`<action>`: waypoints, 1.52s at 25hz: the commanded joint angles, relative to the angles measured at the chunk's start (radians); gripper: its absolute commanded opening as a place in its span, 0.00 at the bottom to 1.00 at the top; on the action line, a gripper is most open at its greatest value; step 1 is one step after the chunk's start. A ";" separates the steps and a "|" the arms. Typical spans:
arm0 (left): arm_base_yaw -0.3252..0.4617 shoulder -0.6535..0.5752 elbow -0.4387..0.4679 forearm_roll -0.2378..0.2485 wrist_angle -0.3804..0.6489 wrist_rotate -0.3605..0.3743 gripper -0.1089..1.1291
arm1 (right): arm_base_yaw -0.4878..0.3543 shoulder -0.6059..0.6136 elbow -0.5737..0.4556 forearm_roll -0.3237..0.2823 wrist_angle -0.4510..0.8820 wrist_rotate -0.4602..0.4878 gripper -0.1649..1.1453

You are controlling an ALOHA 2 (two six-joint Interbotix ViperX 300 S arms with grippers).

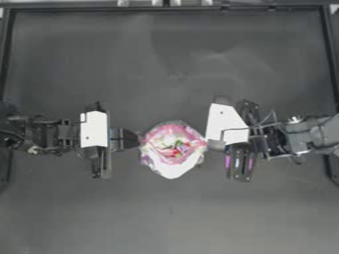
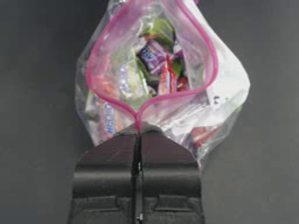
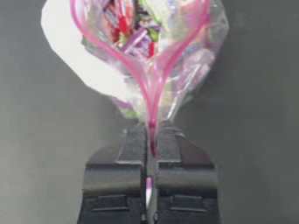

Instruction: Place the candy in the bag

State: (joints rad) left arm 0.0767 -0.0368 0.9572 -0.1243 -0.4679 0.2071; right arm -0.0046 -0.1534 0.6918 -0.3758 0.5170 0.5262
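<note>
left end effector (image 2: 139, 131) clenched on bag (image 1: 172, 149) rim, 9 o'clock side | right end effector (image 3: 152, 131) slightly open around zipper end, 3 o'clock | bag mid-surface, mouth open, candy (image 2: 154, 65) inside | film thin, crinkly, slippery, light: grip zipper strip

The bag (image 1: 172, 150) lies on the table (image 1: 172, 64) midway between the two arms, nearer the table's front half, with the candy (image 1: 173, 150) inside it and its mouth spread wide. The left gripper (image 1: 138, 141) reaches in from the left and is clamped on the bag's left end at the zipper strip (image 2: 175, 94), its jaws pressed together. The right gripper (image 1: 210, 144) reaches in from the right and has its jaws slightly parted around the opposite end of the same strip, so that the bag spans the gap between the two.
</note>
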 commanded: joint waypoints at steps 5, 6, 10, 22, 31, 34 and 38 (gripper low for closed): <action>-0.005 -0.017 -0.018 0.000 -0.006 0.000 0.14 | 0.000 -0.011 -0.009 0.003 -0.057 0.002 0.83; -0.005 -0.017 -0.018 0.000 -0.006 0.000 0.14 | 0.000 -0.011 -0.011 0.002 -0.054 0.003 0.89; -0.005 -0.017 -0.018 0.000 -0.008 0.000 0.14 | -0.011 -0.011 -0.009 0.005 -0.046 0.003 0.90; -0.008 -0.020 -0.015 0.000 -0.006 0.000 0.14 | -0.015 -0.060 -0.038 0.006 0.008 -0.003 0.89; -0.006 -0.018 -0.017 0.000 -0.006 0.002 0.14 | -0.009 -0.166 -0.041 0.097 0.141 -0.064 0.89; -0.008 -0.018 -0.017 0.002 -0.006 0.002 0.14 | -0.009 -0.187 -0.048 0.160 0.198 -0.117 0.89; -0.006 -0.018 -0.018 0.002 -0.006 0.002 0.14 | -0.009 -0.199 -0.066 0.210 0.302 -0.161 0.89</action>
State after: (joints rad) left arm 0.0706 -0.0383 0.9572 -0.1243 -0.4694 0.2056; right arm -0.0169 -0.3298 0.6581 -0.1795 0.7808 0.3743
